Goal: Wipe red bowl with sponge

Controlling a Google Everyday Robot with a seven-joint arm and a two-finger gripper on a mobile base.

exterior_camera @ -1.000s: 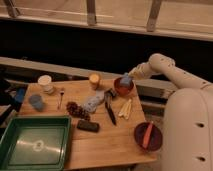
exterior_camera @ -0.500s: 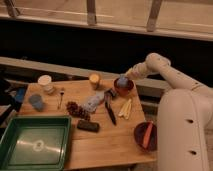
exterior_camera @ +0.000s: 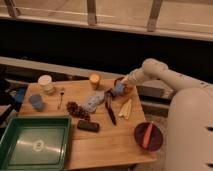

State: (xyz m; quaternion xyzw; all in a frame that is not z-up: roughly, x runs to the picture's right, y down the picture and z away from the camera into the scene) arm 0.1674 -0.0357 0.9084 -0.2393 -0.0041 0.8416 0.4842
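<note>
The red bowl (exterior_camera: 126,88) sits at the table's far right edge, and only part of its orange-red rim shows behind the gripper. My gripper (exterior_camera: 118,90) reaches in from the right at the end of the white arm (exterior_camera: 150,70). It is shut on the light-blue sponge (exterior_camera: 119,89) and holds it at the bowl's near-left rim. Whether the sponge touches the bowl cannot be told.
On the wooden table (exterior_camera: 115,142) stand an orange cup (exterior_camera: 94,80), white cup (exterior_camera: 45,82) and blue cup (exterior_camera: 35,101). There are also a flat grey-blue object (exterior_camera: 92,102), black utensil (exterior_camera: 110,111), black block (exterior_camera: 88,126), yellow sticks (exterior_camera: 125,107), dark maroon bowl (exterior_camera: 148,136) and green tray (exterior_camera: 35,145).
My gripper with the sponge has moved a little left and down, from over the bowl's middle to its near-left rim. Nothing else has moved.
</note>
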